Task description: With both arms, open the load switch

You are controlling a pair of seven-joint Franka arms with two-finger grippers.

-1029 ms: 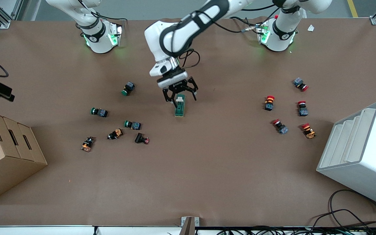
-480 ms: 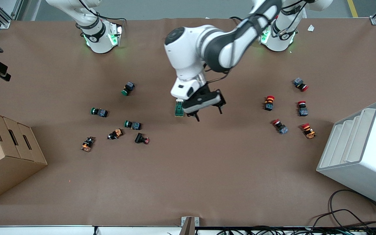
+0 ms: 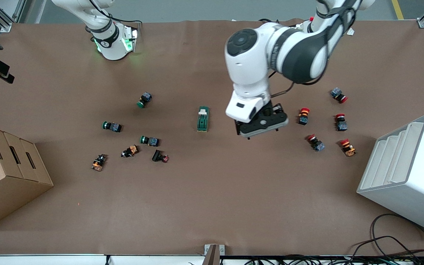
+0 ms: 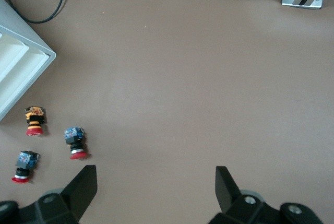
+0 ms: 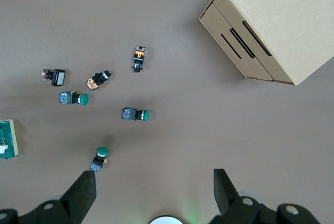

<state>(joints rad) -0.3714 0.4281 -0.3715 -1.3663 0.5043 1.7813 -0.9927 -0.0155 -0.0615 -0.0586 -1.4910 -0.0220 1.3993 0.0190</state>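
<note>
The load switch (image 3: 202, 119), a dark green block with its white piece at the end farther from the front camera, lies alone mid-table. It also shows at the edge of the right wrist view as the load switch (image 5: 7, 139). My left gripper (image 3: 260, 125) hangs over bare table between the switch and the red buttons. In its wrist view the left gripper (image 4: 155, 169) is open with nothing between the fingers. My right gripper (image 5: 154, 174) is open and empty, high over the table, and is at the far left edge of the front view.
Green, orange and black push buttons (image 3: 149, 140) lie toward the right arm's end, by a cardboard box (image 3: 9, 169). Red-capped buttons (image 3: 315, 142) lie toward the left arm's end, by a white stepped rack (image 3: 407, 169). Cables (image 3: 392, 243) trail at the front edge.
My left gripper was down at the load switch. It has since risen and swung off toward the left arm's end. The switch stays where it was.
</note>
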